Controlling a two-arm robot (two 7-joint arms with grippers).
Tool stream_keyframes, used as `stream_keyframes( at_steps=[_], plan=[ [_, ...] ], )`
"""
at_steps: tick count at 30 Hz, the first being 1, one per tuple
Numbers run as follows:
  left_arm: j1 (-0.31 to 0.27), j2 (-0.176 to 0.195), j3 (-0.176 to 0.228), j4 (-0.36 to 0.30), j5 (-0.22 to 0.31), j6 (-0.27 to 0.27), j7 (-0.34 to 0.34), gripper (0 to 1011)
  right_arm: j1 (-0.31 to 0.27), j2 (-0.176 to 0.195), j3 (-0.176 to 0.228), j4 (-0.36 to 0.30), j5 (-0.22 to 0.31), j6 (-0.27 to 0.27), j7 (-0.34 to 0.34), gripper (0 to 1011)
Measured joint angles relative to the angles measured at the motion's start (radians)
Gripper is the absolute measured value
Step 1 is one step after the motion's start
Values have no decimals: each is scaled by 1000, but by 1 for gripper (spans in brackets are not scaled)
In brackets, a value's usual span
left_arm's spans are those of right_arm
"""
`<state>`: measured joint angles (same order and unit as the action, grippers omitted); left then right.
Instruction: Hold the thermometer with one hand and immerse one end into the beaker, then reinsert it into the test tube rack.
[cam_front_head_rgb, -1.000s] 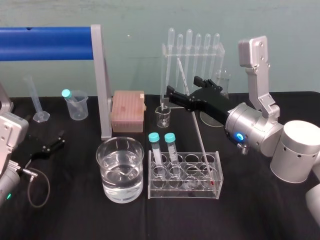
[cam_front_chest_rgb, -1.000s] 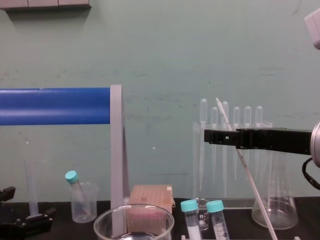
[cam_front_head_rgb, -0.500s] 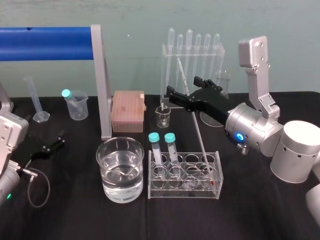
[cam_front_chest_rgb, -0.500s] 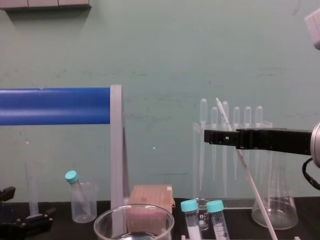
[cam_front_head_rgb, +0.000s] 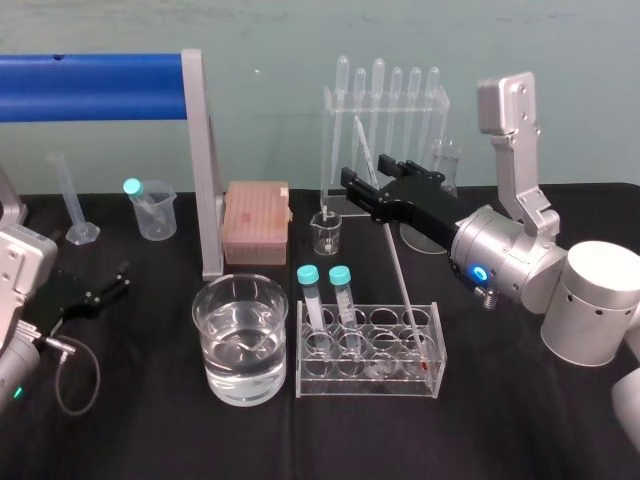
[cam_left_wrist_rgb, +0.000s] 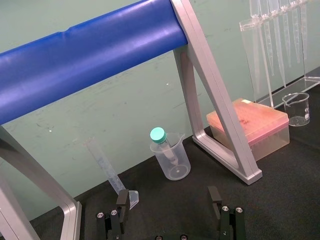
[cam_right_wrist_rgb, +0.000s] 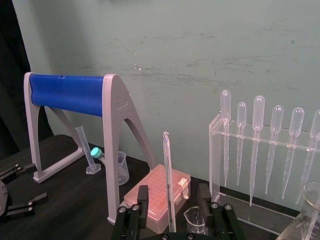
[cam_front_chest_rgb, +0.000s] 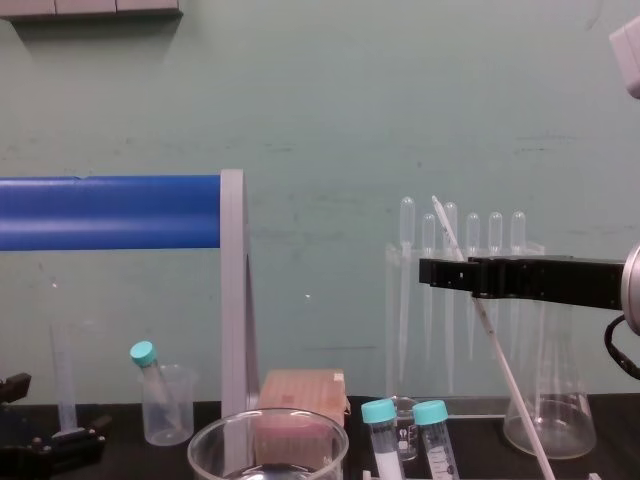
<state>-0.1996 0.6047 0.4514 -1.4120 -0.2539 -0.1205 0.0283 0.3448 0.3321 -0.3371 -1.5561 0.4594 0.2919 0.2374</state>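
The thermometer is a long white rod that leans out of the clear test tube rack, its lower end in a right-hand hole. My right gripper reaches in level around its upper part. In the right wrist view the rod stands between the two black fingers with a gap on each side, so this gripper is open. The chest view shows the gripper crossing the thermometer. The beaker, half full of water, stands left of the rack. My left gripper rests open at the table's left.
A pipette stand and a conical flask stand behind the right gripper. A small glass beaker and a pink tip box are behind the rack. A blue-barred grey frame, a plastic beaker and a measuring cylinder fill the left.
The right gripper's fingers have drawn closer together around the thermometer. The thermometer, the arm and the left gripper have not moved.
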Motion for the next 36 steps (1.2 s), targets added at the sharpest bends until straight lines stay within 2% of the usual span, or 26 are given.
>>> stream_keyframes(
  at_steps=[4, 5, 6, 12, 17, 20, 32, 36],
  plan=[
    [0, 0, 0, 0, 0, 0, 0, 1008, 0, 0, 0, 0, 0, 0, 0, 537],
    [0, 0, 0, 0, 0, 0, 0, 1008, 0, 0, 0, 0, 0, -1, 0, 537],
    [0, 0, 0, 0, 0, 0, 0, 1008, 0, 0, 0, 0, 0, -1, 0, 466],
    [0, 0, 0, 0, 0, 0, 0, 1008, 0, 0, 0, 0, 0, -1, 0, 302],
    [0, 0, 0, 0, 0, 0, 0, 1008, 0, 0, 0, 0, 0, -1, -1, 110],
    [0, 0, 0, 0, 0, 0, 0, 1008, 0, 0, 0, 0, 0, -1, -1, 56],
    [0, 0, 0, 0, 0, 0, 0, 1008, 0, 0, 0, 0, 0, -1, -1, 57],
    [0, 0, 0, 0, 0, 0, 0, 1008, -4, 1, 5, -5, -10, -24, 1, 57]
  ],
)
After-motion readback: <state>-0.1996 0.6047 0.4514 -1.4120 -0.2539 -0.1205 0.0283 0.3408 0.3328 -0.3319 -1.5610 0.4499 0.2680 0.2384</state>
